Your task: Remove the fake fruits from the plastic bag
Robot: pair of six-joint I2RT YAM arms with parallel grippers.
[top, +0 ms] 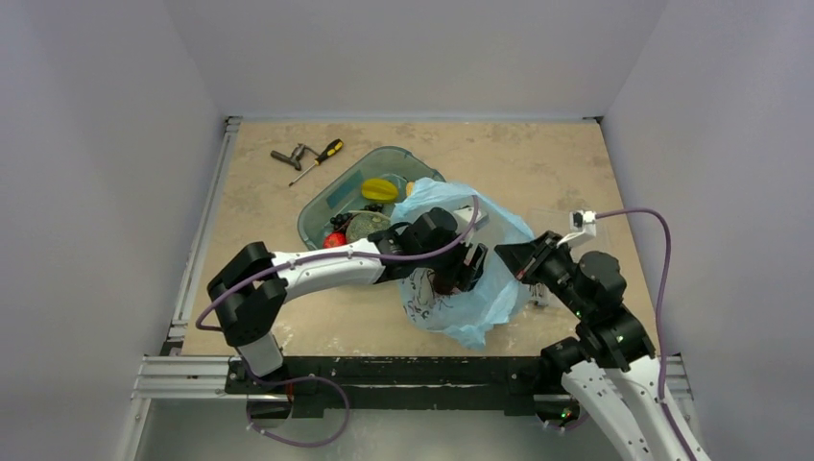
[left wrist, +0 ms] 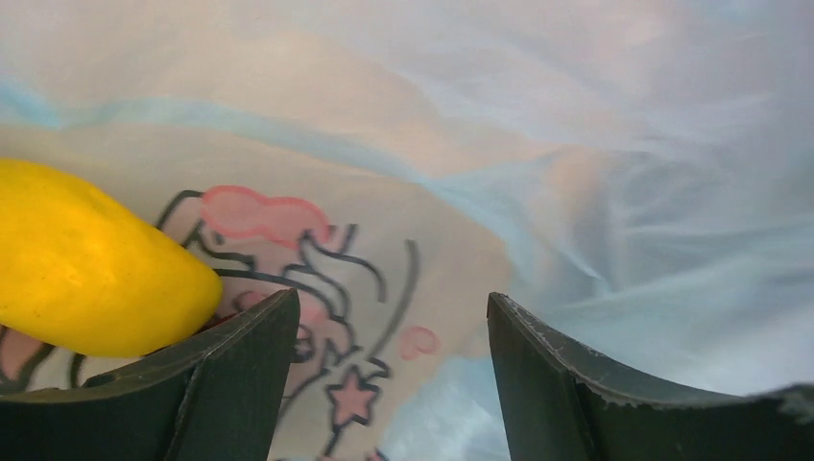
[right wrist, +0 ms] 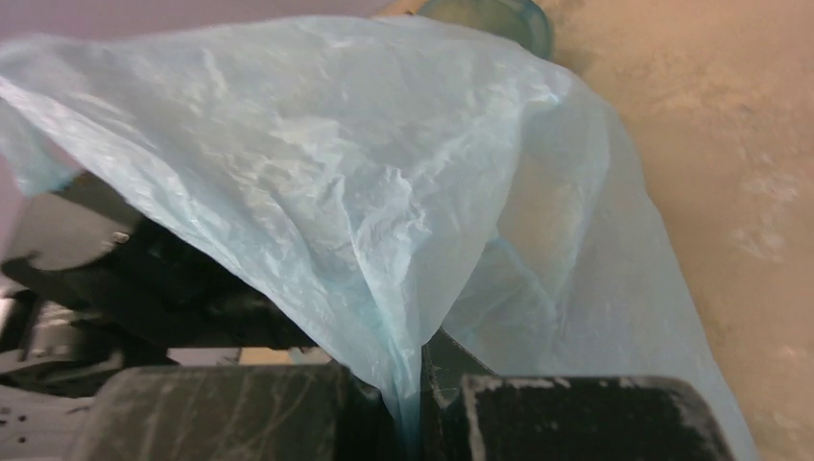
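Left pincer (left wrist: 392,305) inside bag (left wrist: 624,192), beside mango (left wrist: 86,269)

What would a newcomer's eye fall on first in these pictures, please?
The crinkly light-blue translucent plastic bag at centre, with the left gripper inside it, jaws open. A smooth yellow mango-like fruit lies just beside them, while the right gripper is shut on a fold of the bag.

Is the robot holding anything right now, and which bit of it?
The right gripper pinches a bunched fold of the plastic bag. The left gripper is open inside the bag, holding nothing; the yellow fruit lies beside one finger.
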